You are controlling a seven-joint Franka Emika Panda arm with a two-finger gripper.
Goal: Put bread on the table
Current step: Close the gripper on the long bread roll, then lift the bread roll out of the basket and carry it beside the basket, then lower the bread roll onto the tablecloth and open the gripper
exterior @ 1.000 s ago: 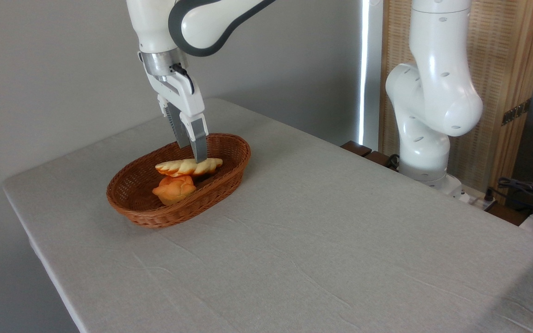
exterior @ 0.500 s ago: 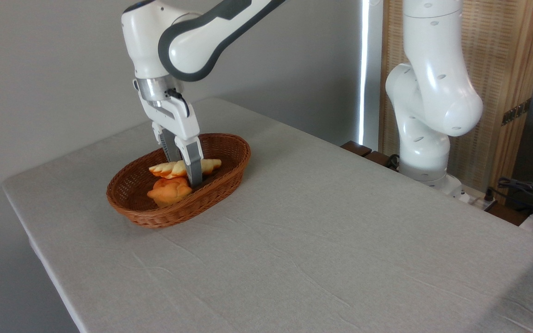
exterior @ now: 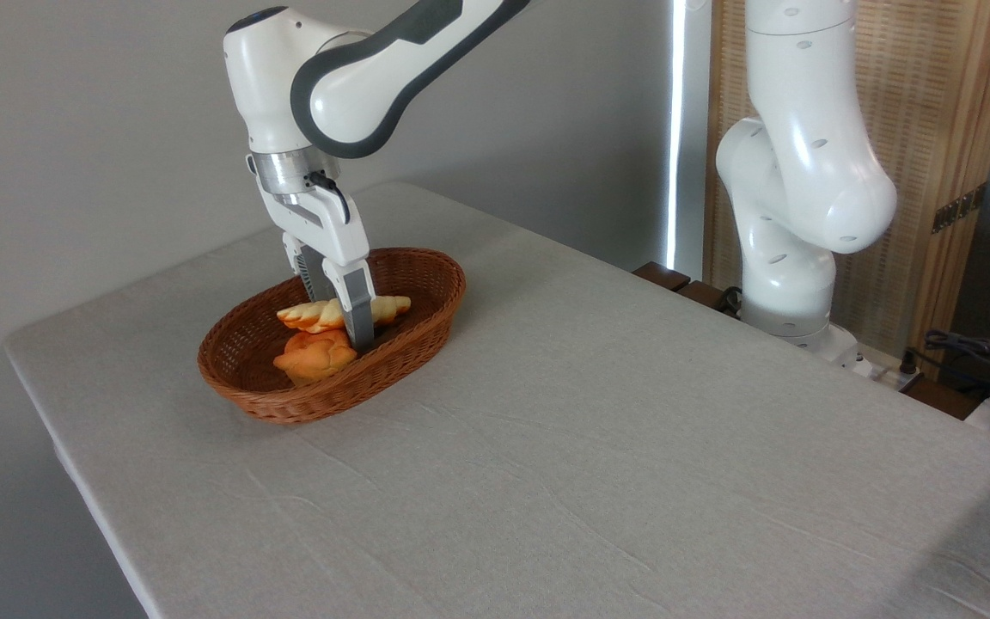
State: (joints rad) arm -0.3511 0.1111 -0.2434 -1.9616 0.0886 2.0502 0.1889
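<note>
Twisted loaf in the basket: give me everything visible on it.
The twisted loaf is long, pale golden with a browned lower side, ridged segments and tapered ends. It lies roughly level in the wicker basket, just behind the orange bun. The claw straddles its middle, the near finger crossing its front; whether the fingers press on it is unclear.

Near finger (exterior: 360,314) covers mid-section of bread (exterior: 306,315); far finger mostly hidden behind it. Grip contact not discernible. Basket (exterior: 413,331) near wall hides bun's (exterior: 314,357) underside. Table (exterior: 598,447) cut off at bottom and right frame edges.
</note>
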